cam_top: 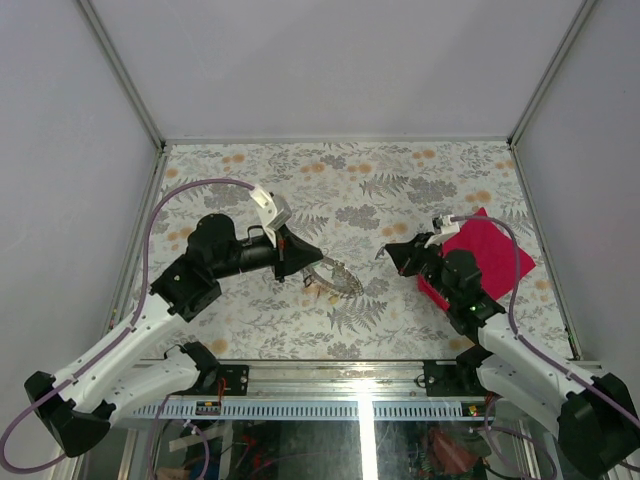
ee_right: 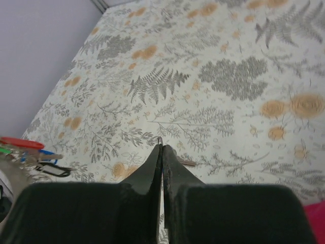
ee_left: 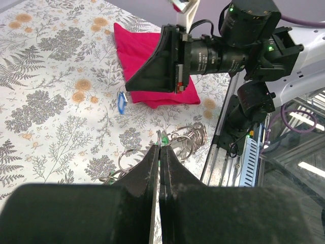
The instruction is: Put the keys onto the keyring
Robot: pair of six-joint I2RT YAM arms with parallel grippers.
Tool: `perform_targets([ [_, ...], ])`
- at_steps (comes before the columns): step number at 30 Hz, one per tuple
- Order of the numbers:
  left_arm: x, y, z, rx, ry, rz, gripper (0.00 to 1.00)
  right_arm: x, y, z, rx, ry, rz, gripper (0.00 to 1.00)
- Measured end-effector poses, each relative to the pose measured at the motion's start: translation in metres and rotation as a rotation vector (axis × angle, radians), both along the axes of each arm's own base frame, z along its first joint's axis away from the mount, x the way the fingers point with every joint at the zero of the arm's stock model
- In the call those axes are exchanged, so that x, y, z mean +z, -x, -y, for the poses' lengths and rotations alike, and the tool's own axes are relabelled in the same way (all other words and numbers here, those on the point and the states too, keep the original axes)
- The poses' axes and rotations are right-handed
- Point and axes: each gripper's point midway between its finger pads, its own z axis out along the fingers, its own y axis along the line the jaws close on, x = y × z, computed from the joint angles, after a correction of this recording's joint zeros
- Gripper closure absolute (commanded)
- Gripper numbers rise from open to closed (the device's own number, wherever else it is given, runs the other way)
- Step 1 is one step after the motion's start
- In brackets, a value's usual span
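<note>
Left hand (ee_left: 160, 148) shut on keyring (cam_top: 338, 280) (red key (ee_right: 20, 143) attached); right hand (ee_right: 162, 146) shut.

Nothing here can be read. I look over the whole setup from above and from both wrists, and not one word, number, brand mark or sign comes out clearly enough to make out.

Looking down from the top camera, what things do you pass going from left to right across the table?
Left black two-finger tool → large grey metal keyring with little keys → right black two-finger tool → flat red cloth.
</note>
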Motion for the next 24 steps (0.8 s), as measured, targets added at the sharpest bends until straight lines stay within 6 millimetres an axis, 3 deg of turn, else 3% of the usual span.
perform_targets([
  [8,0.012,0.008,-0.002,-0.028,0.028,0.037,1.0,0.055,0.016,-0.01,0.159,0.079,0.249,1.0],
  [16,0.022,0.022,0.002,-0.106,0.064,0.053,1.0,0.129,0.035,-0.02,0.292,0.151,0.517,1.0],
  [24,0.041,0.03,0.006,-0.158,0.133,0.072,1.0,0.17,0.07,-0.039,0.509,0.192,0.757,1.0],
])
